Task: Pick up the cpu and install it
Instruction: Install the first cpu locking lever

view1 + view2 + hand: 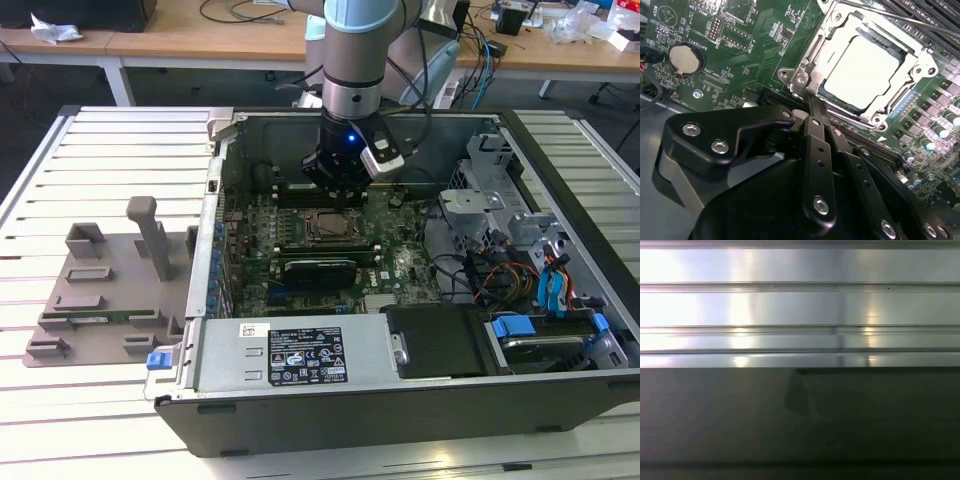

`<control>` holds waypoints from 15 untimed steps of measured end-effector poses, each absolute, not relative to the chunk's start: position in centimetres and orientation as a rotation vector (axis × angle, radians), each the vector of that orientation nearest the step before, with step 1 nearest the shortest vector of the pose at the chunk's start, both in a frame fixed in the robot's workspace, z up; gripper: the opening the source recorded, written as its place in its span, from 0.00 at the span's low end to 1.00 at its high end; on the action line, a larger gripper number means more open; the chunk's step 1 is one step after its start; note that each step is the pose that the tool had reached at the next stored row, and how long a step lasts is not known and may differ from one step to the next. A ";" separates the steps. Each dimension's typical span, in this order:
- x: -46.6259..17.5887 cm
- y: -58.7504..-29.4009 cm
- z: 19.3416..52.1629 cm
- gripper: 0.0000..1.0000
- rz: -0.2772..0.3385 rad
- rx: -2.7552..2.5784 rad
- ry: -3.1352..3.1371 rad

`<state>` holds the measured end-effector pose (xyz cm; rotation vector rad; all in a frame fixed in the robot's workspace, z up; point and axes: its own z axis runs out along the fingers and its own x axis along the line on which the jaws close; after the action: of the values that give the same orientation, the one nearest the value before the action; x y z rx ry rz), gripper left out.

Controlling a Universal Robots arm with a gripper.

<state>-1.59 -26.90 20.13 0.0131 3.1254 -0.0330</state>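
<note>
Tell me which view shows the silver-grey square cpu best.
The second wrist view: the silver-grey square cpu sits large and bright inside the metal-framed socket. In the exterior view it is a small dark square on the green motherboard. The first wrist view faces ribbed metal.

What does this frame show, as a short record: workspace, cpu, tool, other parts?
workspace: open computer case on a slatted metal table
cpu: seated in the motherboard socket, silver top showing
tool: above the board beside the socket, holding nothing
other parts: coin cell battery; grey plastic tray on the exterior view's left
</note>
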 end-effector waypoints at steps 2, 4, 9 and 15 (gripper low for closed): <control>-1.6 -26.9 20.2 0.11 -0.032 0.013 3.125; -1.6 -26.9 20.4 0.11 -0.033 0.013 3.125; -1.6 -27.7 20.5 0.11 -0.033 0.013 3.125; -1.6 -28.3 20.7 0.11 -0.033 0.013 3.125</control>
<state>-1.60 -28.25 20.72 0.0131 3.1246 -0.0327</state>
